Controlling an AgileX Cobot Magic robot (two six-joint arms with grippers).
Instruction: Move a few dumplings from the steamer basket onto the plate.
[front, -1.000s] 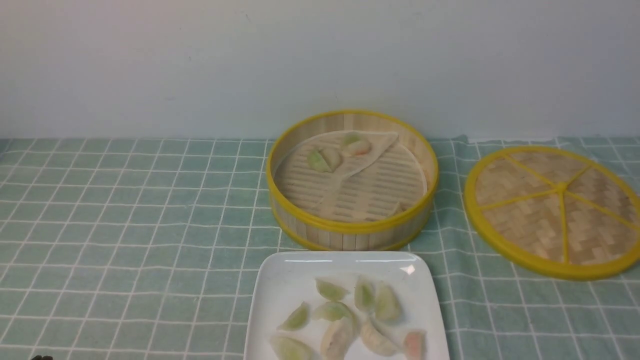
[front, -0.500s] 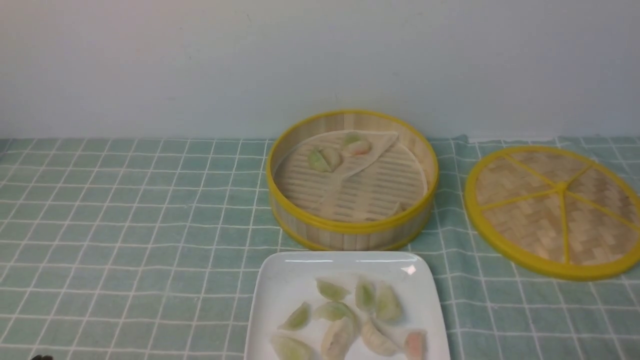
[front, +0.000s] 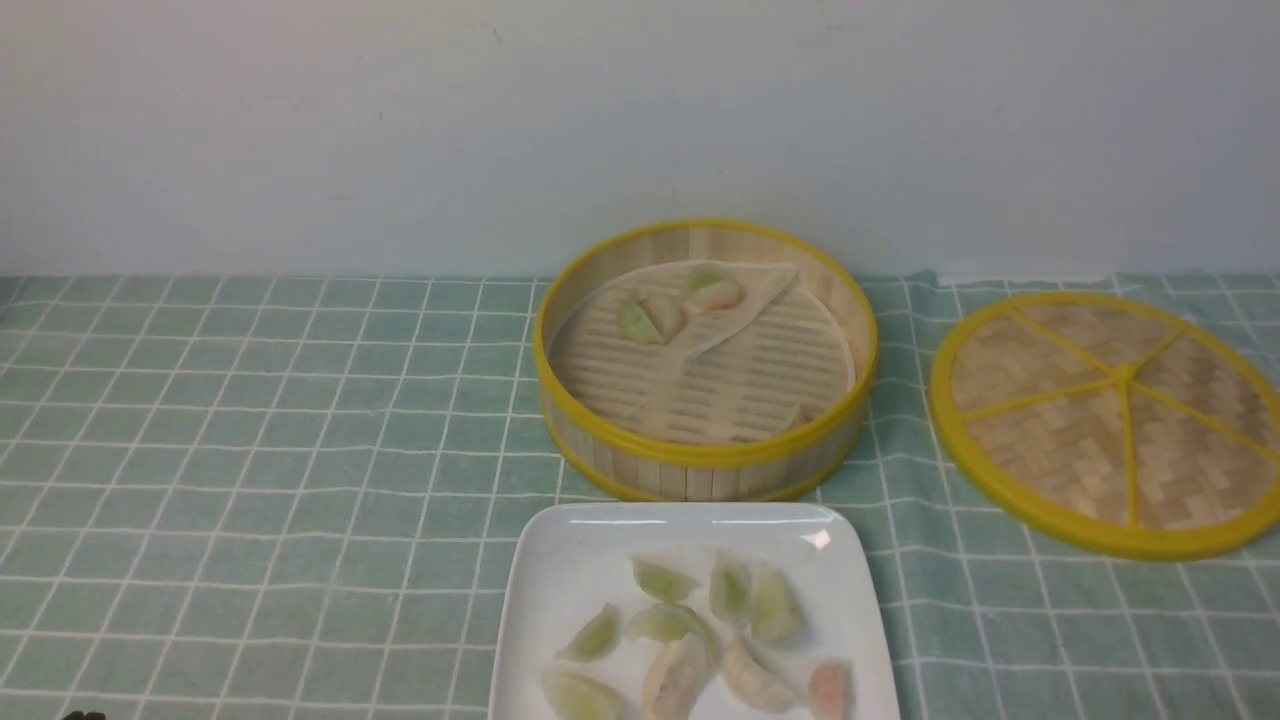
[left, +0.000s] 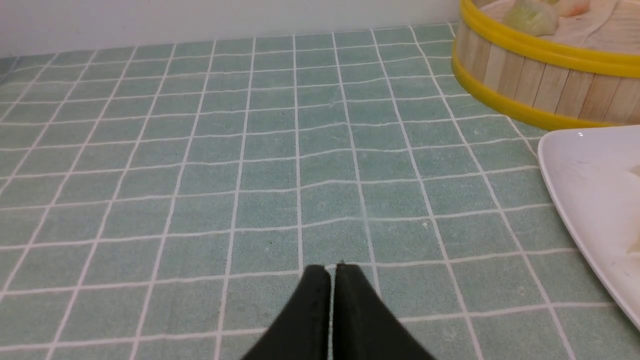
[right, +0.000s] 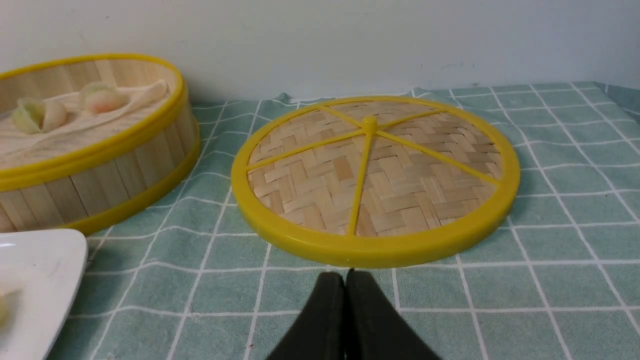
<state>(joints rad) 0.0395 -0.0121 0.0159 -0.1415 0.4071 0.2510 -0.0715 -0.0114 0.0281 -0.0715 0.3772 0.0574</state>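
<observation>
The steamer basket (front: 705, 455) stands at the table's middle back with a folded paper liner and two or three dumplings (front: 648, 320) at its far side. The white plate (front: 560, 590) lies in front of it and holds several dumplings (front: 680, 640). My left gripper (left: 332, 272) is shut and empty, low over the cloth to the left of the plate (left: 580, 190) and basket (left: 530, 75). My right gripper (right: 345, 278) is shut and empty, just in front of the lid, right of the basket (right: 95, 175). Neither gripper shows in the front view.
The flat woven lid (front: 1110, 420) with a yellow rim lies on the cloth right of the basket; it also shows in the right wrist view (right: 375, 175). A green checked cloth (front: 250, 450) covers the table. A pale wall stands behind.
</observation>
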